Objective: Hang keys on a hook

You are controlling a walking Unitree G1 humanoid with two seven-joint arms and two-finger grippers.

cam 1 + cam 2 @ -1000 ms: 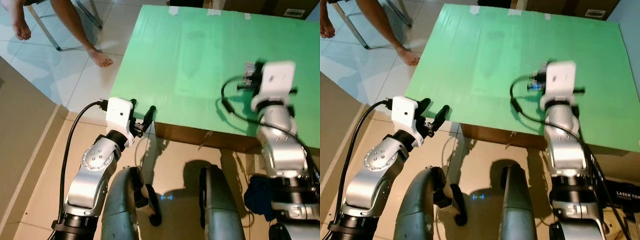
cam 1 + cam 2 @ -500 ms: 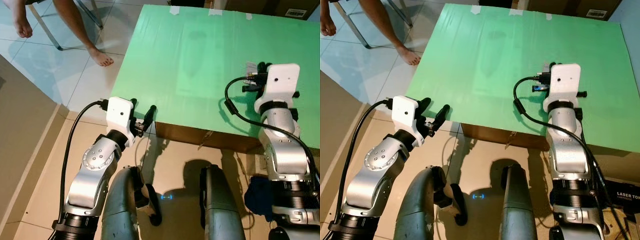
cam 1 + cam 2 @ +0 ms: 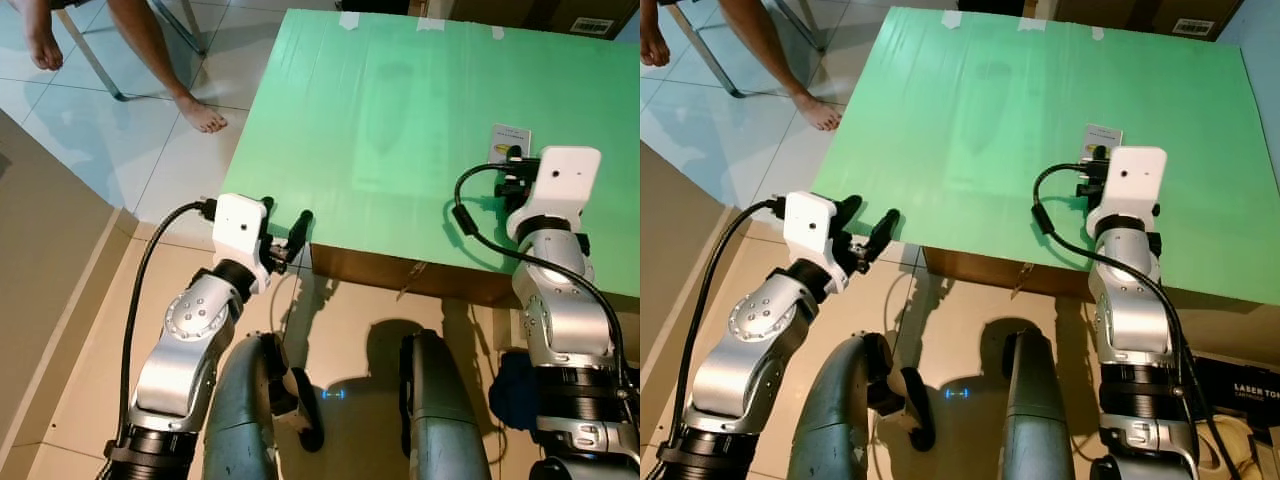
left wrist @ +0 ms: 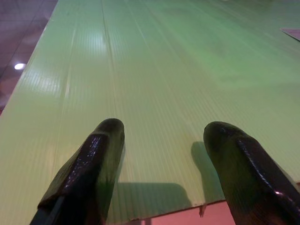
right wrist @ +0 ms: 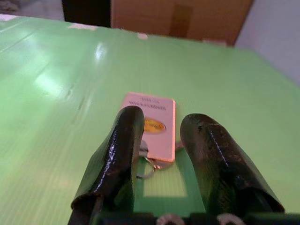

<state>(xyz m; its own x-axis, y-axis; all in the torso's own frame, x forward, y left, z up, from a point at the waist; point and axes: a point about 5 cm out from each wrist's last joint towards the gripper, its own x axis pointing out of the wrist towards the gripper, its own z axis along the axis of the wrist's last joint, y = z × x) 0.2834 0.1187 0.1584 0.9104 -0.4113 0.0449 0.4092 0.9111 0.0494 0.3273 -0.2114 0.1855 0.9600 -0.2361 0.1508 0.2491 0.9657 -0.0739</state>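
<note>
Our right gripper (image 5: pixel 161 140) has come down close to the green table (image 3: pixel 380 100), fingers apart around nothing. The keys (image 5: pixel 151 124) lie uncovered ahead, so we judge the grasp still pending. Left gripper (image 4: pixel 164 154) idles, parted.

Key tag (image 3: pixel 1101 140) on table (image 3: pixel 970 110)

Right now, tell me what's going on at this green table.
The right gripper is down just short of a tagged key ring lying on the green table, jaws open and not yet closed on it. The left gripper hangs open at the table's near left corner, holding nothing. A person's bare feet are on the tiled floor beyond. I can't make out a hook.
</note>
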